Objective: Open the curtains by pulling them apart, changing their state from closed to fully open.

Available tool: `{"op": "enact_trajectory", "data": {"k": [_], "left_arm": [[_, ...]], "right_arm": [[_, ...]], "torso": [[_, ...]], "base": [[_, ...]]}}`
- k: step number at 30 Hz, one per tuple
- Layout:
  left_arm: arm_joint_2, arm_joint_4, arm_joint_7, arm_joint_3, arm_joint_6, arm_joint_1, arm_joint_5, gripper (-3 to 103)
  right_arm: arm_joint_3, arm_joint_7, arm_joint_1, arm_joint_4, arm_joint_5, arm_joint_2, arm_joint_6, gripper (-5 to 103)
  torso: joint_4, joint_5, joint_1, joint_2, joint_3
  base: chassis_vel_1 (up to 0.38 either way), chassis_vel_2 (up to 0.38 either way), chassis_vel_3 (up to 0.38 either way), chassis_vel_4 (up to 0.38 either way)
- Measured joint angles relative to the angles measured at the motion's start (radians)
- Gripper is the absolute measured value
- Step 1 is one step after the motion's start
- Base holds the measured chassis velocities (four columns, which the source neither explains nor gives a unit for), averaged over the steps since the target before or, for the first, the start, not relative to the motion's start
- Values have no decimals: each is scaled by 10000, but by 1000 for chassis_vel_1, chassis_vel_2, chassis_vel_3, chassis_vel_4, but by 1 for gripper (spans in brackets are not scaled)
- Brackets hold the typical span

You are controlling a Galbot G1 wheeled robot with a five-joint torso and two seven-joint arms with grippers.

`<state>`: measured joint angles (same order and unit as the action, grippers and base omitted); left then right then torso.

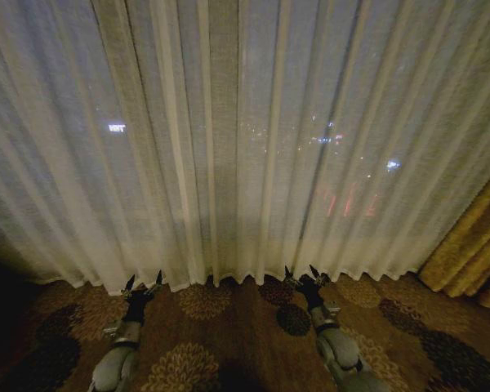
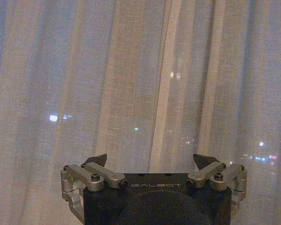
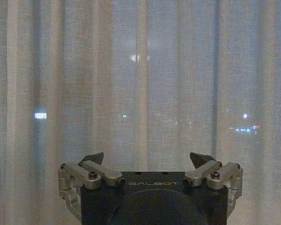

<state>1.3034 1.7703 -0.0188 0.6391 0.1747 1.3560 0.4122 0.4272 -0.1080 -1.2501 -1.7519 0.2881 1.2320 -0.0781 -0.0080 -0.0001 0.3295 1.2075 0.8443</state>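
sheer cream curtains (image 1: 229,139) hang shut across the whole window, their pleats running floor to top, with city lights glimmering faintly through the weave. the two panels seem to meet at a denser vertical band near the middle of the head view, toward 12 o'clock from the robot; the exact seam is hard to pick out.

both arms reach forward low over the patterned carpet (image 1: 229,327). the left gripper (image 1: 144,283) sits at about 11 o'clock, its dark fingertips spread wide and released, holding nothing, close to the curtain's hem but not visibly touching it. the right gripper (image 1: 302,274) mirrors it at about 1 o'clock, likewise spread and empty, tips just short of the fabric.

in the left wrist view, the left gripper (image 2: 151,161) faces the pleats head on with jaws wide; the right wrist view shows the same for the right gripper (image 3: 147,159). (the symmetry looks deliberate: one gripper either side of the middle band, so each can take its own panel and draw it outward.)

a heavier golden drape (image 1: 469,253) hangs at the far right, about 3 o'clock, bunched aside and no part of the job.

judging by this, the task has not begun: the curtains are fully closed and no fabric is gripped. the open jaws suggest readiness to close on a fold.
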Motion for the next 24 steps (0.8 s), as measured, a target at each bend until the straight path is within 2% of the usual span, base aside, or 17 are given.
{"op": "enact_trajectory", "data": {"k": [13,14,15,16,18,21,24], "left_arm": [[0,0,0,0,0,-1,0,100],[0,0,0,0,0,0,0,100],[0,0,0,0,0,0,0,100],[0,0,0,0,0,0,0,100],[0,0,0,0,0,0,0,100],[0,0,-1,0,0,0,0,100],[0,0,0,0,0,0,0,100]], "right_arm": [[159,9,-210,-198,4,78,153,100],[449,40,-592,-555,17,215,446,100],[1330,144,-1730,-1630,59,637,1333,100],[1597,176,-2076,-1961,72,771,1609,100],[1807,205,-2355,-2224,84,871,1824,100],[2659,303,-3449,-3265,126,1279,2689,100],[3165,676,-3899,-3600,365,1358,2786,100]], "torso": [[5,0,1,-1,0],[2,0,1,0,0],[0,0,0,0,-1],[0,0,0,0,-1],[0,-1,0,0,-1],[-1,1,0,0,-1],[-6,-7,-1,1,-2]], "base": [[0,0,0,0],[0,0,0,0],[0,0,0,0],[0,0,0,0],[0,0,0,0],[0,0,0,0],[0,0,0,0]]}}
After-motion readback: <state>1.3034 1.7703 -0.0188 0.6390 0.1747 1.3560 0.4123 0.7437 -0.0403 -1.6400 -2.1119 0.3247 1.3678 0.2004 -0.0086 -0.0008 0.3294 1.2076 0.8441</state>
